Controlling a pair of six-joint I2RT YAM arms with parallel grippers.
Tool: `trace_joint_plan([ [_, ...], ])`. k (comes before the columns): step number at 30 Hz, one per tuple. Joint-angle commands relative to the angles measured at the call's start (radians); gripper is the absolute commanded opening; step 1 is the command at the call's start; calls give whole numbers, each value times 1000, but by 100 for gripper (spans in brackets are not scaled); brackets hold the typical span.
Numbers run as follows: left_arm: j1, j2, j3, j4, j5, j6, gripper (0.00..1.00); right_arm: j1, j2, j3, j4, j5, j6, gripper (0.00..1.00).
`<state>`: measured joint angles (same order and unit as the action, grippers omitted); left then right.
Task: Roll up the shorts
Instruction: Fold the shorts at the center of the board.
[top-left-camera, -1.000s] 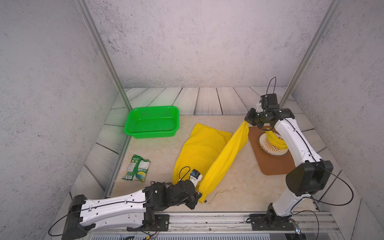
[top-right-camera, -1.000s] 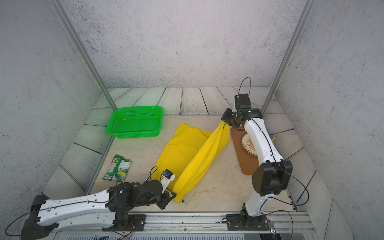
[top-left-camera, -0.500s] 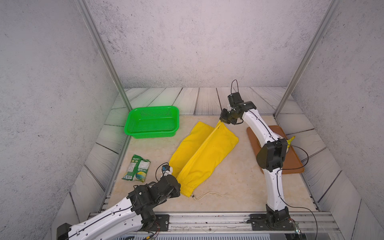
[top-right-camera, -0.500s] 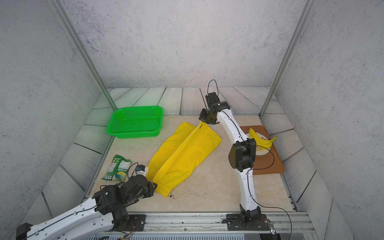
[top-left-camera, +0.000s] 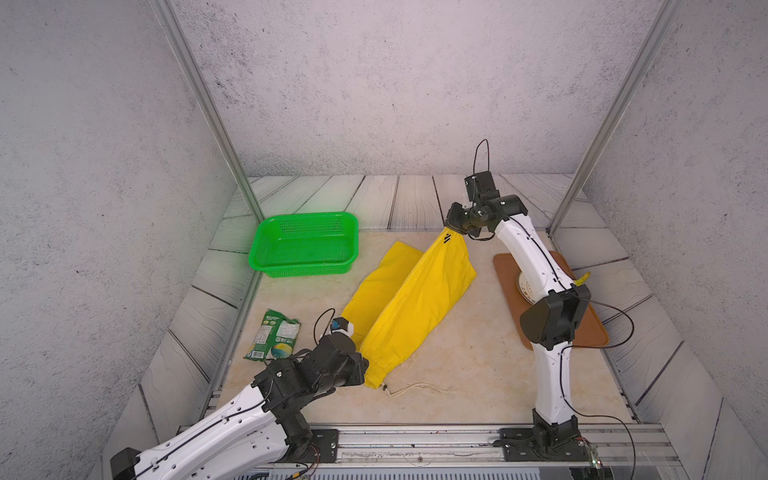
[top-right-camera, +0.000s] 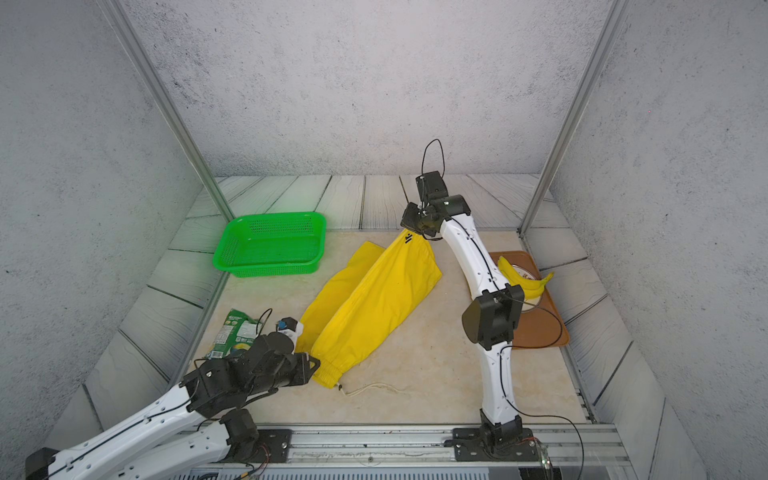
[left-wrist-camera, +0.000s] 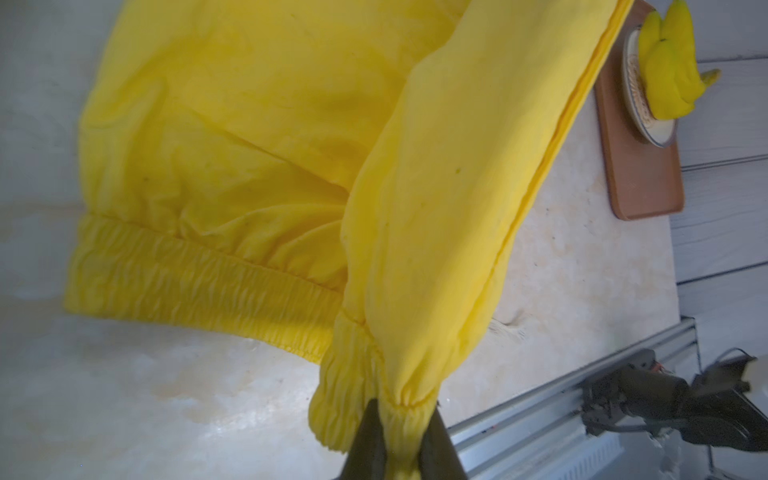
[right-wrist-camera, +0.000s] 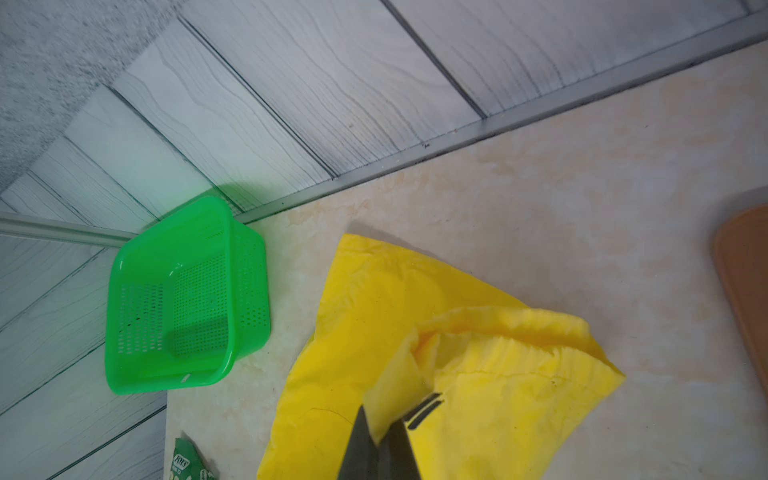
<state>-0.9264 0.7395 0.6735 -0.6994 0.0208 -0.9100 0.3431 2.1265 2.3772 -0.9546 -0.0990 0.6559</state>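
My left pincer (left-wrist-camera: 403, 411) is clamped on the gathered elastic waistband (left-wrist-camera: 187, 270) of the bright yellow fabric shorts (top-left-camera: 415, 299), down low at the near edge of the pale marbled worktop (top-left-camera: 457, 353). My right pincer (right-wrist-camera: 380, 432) is squeezed tight on a leg hem, right beside the small black logo (top-left-camera: 447, 238), up at the far side. Between the two grips, the upper layer of the shorts rises in a taut diagonal ridge, and the other leg lies flat on the worktop to its left. The whitish drawstring (top-left-camera: 415, 387) trails loose by the waistband. Further out, a green perforated plastic basket (top-left-camera: 305, 245) sits far left. A green snack packet (top-left-camera: 274, 334) lies beside my left arm. On the right, a brown tray (top-left-camera: 590, 328) carries a plate (top-left-camera: 524, 286) of yellow bananas (top-right-camera: 523, 280), partly behind my right arm.
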Motion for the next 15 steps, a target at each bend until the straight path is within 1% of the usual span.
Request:
trace_joint_plan([
  [1,-28,96,69,51,176,107,0,-38,-108,-80,30,85,-29,0],
  [4,-130,196,139,86,162,151,0,-88,-239,-253,95,99,-34,0],
  [6,-199,273,192,104,149,173,0,-140,-330,-348,120,98,-33,0],
  [10,-286,416,280,150,158,214,0,-261,-481,-509,149,98,-28,0],
  [12,-321,481,320,177,166,230,0,-336,-553,-579,159,78,-17,0],
  [15,-362,549,371,197,178,249,0,-406,-636,-653,177,79,-16,0],
])
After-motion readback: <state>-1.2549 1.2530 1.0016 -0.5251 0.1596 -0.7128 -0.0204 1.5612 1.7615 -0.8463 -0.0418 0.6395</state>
